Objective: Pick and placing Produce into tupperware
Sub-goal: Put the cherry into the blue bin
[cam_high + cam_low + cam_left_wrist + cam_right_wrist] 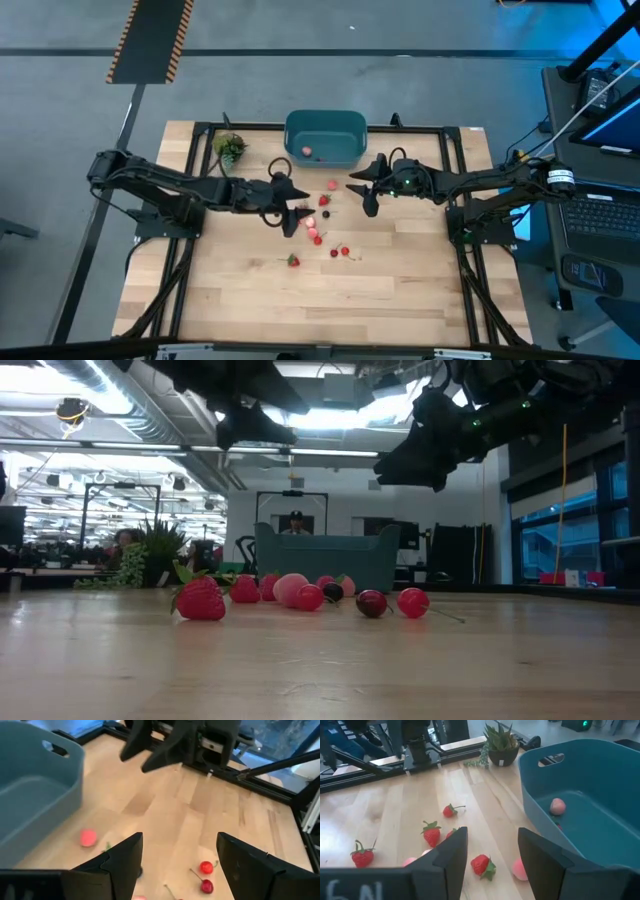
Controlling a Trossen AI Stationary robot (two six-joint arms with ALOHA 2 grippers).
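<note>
Fingers of the left gripper (291, 222) spread wide and empty above scattered strawberries (316, 236), while the right gripper (362, 194) hovers partly open, empty, beside the blue tub (325, 124).

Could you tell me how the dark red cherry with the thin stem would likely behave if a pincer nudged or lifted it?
The cherry looks round and glossy, so a nudge would probably roll it across the bare wooden table, and smooth fingers may slip on it. It is tiny beside the teal tub, so likely very light. Its thin stem looks too slight to grip reliably.
</note>
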